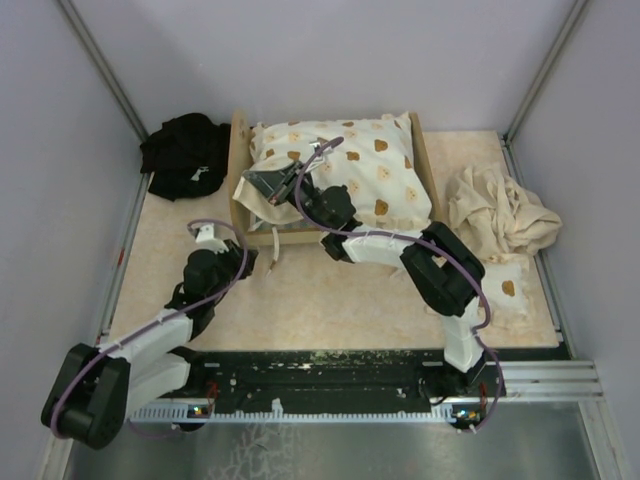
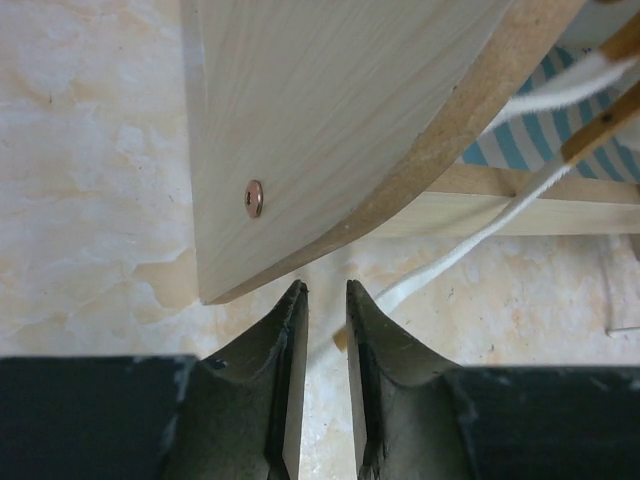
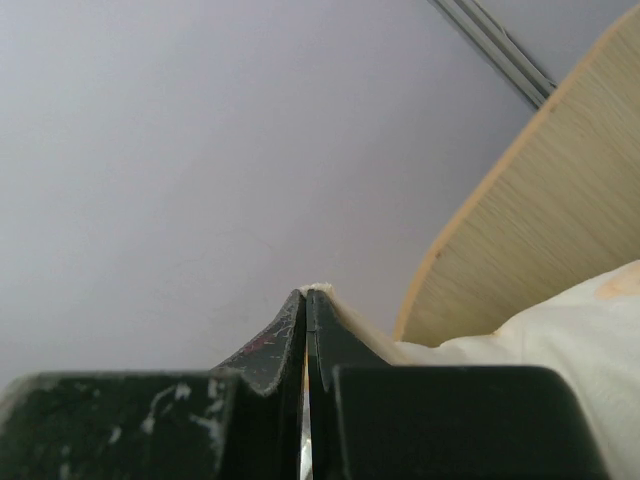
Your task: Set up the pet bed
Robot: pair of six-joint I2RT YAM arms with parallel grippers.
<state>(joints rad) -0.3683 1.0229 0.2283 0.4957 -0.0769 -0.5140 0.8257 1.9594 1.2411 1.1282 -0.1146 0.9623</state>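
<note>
Beside the pet bed (image 2: 340,110), left hand (image 2: 325,290) low and barely parted — right hand (image 3: 307,292) raised, clamped on the cushion (image 1: 370,170) edge.

You have the bed (image 1: 239,160) at the back middle of the surface (image 1: 330,300), the cushion (image 1: 370,170) lying on it, a cloth heap (image 1: 185,155) just left and a loose cloth (image 1: 500,215) just right.

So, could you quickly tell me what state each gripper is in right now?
Left gripper: slightly open, holding nothing.
Right gripper: closed on the cushion edge.
</note>
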